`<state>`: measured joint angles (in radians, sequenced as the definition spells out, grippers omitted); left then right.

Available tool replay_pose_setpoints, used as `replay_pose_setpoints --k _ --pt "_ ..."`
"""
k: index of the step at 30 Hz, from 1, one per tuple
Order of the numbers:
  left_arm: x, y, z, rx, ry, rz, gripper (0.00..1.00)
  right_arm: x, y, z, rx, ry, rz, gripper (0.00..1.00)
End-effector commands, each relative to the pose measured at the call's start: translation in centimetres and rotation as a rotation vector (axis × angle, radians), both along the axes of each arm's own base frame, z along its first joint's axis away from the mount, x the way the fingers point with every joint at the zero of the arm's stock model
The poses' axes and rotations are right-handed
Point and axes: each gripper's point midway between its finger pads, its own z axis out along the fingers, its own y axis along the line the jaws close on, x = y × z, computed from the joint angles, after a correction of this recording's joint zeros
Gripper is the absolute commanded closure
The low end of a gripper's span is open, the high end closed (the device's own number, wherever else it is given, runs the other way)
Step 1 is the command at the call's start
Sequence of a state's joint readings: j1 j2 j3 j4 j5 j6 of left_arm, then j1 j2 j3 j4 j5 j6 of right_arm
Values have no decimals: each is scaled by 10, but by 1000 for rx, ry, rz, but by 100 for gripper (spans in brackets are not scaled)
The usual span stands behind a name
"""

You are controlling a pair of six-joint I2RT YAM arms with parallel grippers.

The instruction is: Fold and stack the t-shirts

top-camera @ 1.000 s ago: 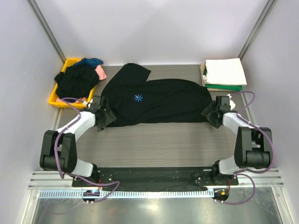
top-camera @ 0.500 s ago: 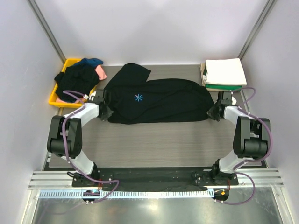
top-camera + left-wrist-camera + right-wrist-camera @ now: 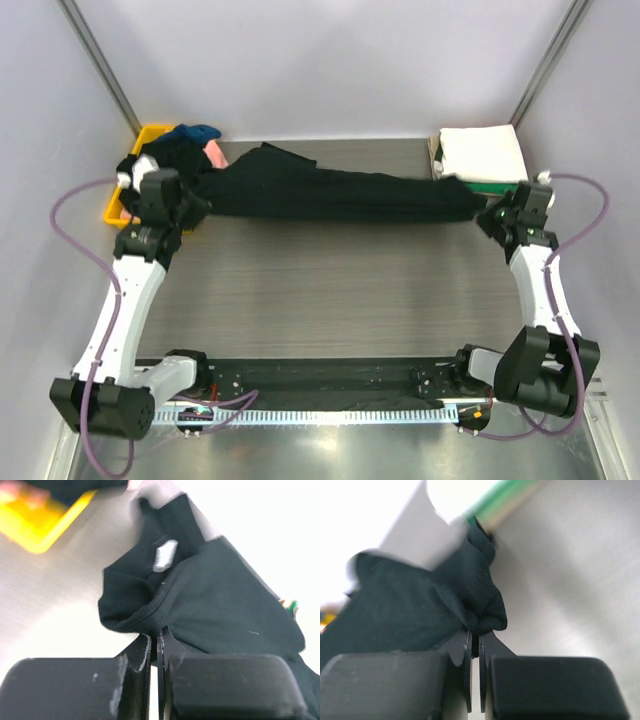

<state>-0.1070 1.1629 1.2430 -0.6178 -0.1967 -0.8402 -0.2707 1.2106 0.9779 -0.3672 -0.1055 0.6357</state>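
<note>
A large black t-shirt (image 3: 320,192) hangs stretched between both arms above the table, its left sleeve (image 3: 270,155) trailing toward the back. My left gripper (image 3: 196,207) is shut on its left edge; in the left wrist view the black t-shirt (image 3: 220,600) bunches at the closed left gripper (image 3: 156,636). At the right end my right gripper (image 3: 482,212) is shut on the shirt; the right wrist view has a fold of black t-shirt (image 3: 470,595) pinched in the right gripper (image 3: 475,637). Folded white (image 3: 482,152) and green (image 3: 505,186) t-shirts are stacked at the back right.
A yellow tray (image 3: 120,205) at the back left holds a heap of dark, blue (image 3: 195,132) and pink (image 3: 213,152) shirts. White walls close in on the left, back and right. The arm bases (image 3: 330,378) sit along the near edge.
Both grippers shut on the black t-shirt's ends, then rose and pulled apart. The shirt, flat on the table a second ago, now hangs taut toward the back.
</note>
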Motion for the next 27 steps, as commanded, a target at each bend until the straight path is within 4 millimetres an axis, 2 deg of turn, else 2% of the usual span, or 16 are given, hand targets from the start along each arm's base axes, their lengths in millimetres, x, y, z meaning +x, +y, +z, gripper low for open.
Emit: replay_pose_setpoints --k 1,2,3,4,6,10,11,16,17,19,20,23,25,27 --pt "-57 27 -104 27 283 99 100 -52 -14 -105 71 274 -82 99" --pt "-66 27 -112 20 290 103 100 -59 -16 -112 75 290 -86 99" --pt "-83 28 -141 12 343 112 100 -65 -18 -116 82 292 -95 99" --pt "-92 27 -142 5 325 111 100 -76 -17 -126 93 315 -101 99" --pt "-112 28 -167 -6 381 122 100 -86 -15 -127 103 303 -104 99" --pt "-134 28 -181 -33 395 147 100 -100 -8 -116 112 265 -119 97" --pt "-137 27 -178 -44 384 148 100 -103 -7 -114 114 262 -121 86" --pt "-148 26 -177 -88 373 183 100 -117 -3 -107 125 259 -152 55" --pt "-152 27 -177 -91 372 194 98 -119 -4 -105 124 249 -166 42" --pt "-154 27 -175 -102 365 205 88 -127 -5 -110 131 262 -201 27" --pt "-156 27 -173 -108 367 209 67 -129 -5 -109 131 255 -215 17" --pt "-158 27 -156 -120 315 214 30 -134 -9 -108 127 258 -249 12" --pt "-158 29 -141 -121 253 219 27 -129 -8 -95 120 212 -233 12" --pt "-154 29 -127 -103 192 185 27 -119 2 -77 138 141 -164 14"
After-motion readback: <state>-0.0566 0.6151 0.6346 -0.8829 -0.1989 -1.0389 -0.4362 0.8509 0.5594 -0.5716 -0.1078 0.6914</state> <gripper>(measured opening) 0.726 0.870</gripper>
